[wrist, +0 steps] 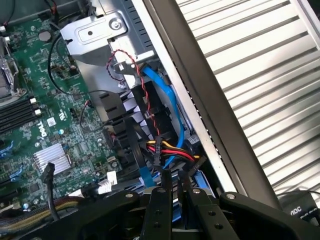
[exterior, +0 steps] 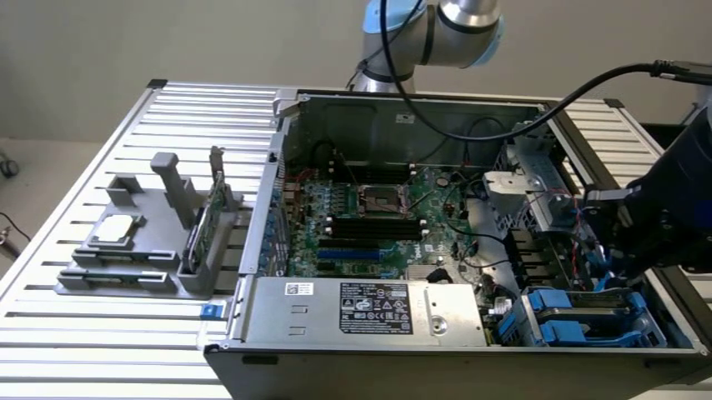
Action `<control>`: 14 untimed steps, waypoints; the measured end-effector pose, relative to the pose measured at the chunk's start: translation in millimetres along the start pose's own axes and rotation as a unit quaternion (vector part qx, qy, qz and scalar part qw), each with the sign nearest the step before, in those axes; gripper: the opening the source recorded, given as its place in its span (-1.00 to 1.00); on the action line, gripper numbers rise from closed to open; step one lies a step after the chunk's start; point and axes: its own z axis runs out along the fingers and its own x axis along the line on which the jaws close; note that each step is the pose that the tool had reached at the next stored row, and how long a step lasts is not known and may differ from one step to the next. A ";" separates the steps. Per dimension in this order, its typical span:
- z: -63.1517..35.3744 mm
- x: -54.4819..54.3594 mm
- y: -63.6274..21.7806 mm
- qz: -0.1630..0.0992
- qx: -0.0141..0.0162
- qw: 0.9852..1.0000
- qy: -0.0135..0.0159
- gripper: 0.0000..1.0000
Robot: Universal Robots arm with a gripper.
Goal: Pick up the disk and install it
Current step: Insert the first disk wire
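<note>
The disk (exterior: 575,314) sits low in the drive bay of the open computer case (exterior: 333,354), blue carrier frame showing, by the worktop's (exterior: 100,167) near corner on the exterior view's right. Right above it is the gripper (wrist: 174,176). Its jaws are drawn close together with a strip of blue plastic in the slim gap, and they look to be pinching the carrier's edge. Just beyond the fingertips, a blue data cable (wrist: 167,95) and a twisted red-and-black wire (wrist: 145,97) run along the case wall. Further in lies the green motherboard (exterior: 368,217), with the power supply (exterior: 368,308) against the near wall. Out toward the worktop's far side on the exterior view's left, a grey holder (exterior: 122,279) carries a small silver chip (exterior: 117,229) and an upright circuit card (exterior: 206,221)
</note>
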 end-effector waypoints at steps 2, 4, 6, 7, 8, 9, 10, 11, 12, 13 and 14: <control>0.1 0.0 0.0 0.013 0.000 1.000 -0.002 -0.61; 0.1 0.0 0.0 0.026 0.001 1.000 -0.005 -0.61; 0.7 0.0 -0.2 0.038 0.003 0.999 -0.007 -0.61; 0.9 0.1 -0.2 0.043 0.004 0.999 -0.007 -0.61; 1.1 0.2 -0.3 0.048 0.005 0.999 -0.007 -0.61; 1.5 0.2 -0.5 0.052 0.006 0.999 -0.007 -0.61; 1.9 0.2 -0.6 0.057 0.007 0.998 -0.007 -0.61; 2.4 0.2 -0.8 0.061 0.008 0.998 -0.007 -0.61; 2.9 0.1 -1.1 0.065 0.009 0.998 -0.007 -0.61; 3.5 0.1 -1.5 0.069 0.010 0.998 -0.007 -0.61; 4.1 0.0 -2.0 0.073 0.010 0.997 -0.007 -0.61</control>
